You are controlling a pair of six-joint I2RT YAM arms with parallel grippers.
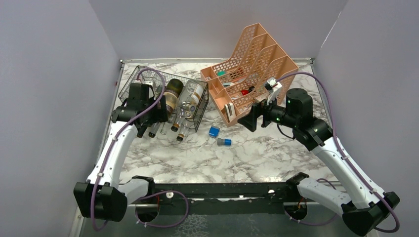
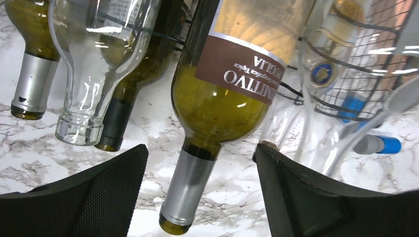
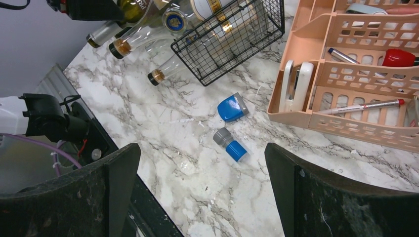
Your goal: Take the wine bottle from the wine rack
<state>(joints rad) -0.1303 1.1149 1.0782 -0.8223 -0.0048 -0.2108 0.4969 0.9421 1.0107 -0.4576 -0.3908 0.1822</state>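
Note:
The black wire wine rack (image 1: 129, 85) stands at the back left with several bottles lying in it, necks toward me. In the left wrist view a green wine bottle (image 2: 222, 106) with a brown label points its silver-foiled neck (image 2: 190, 180) down between my left gripper's fingers. My left gripper (image 2: 200, 190) is open, with a gap on each side of the neck. It sits at the rack's front (image 1: 149, 128). My right gripper (image 3: 202, 192) is open and empty above the bare marble, near the organizer's front corner (image 1: 252, 121).
Beside the green bottle lie a clear bottle (image 2: 94, 64), a dark neck (image 2: 112, 123) and another clear bottle (image 2: 316, 74). A peach file organizer (image 1: 269, 52) with pens stands at the back right. Two small blue items (image 3: 232, 107) (image 3: 230, 144) lie on the marble.

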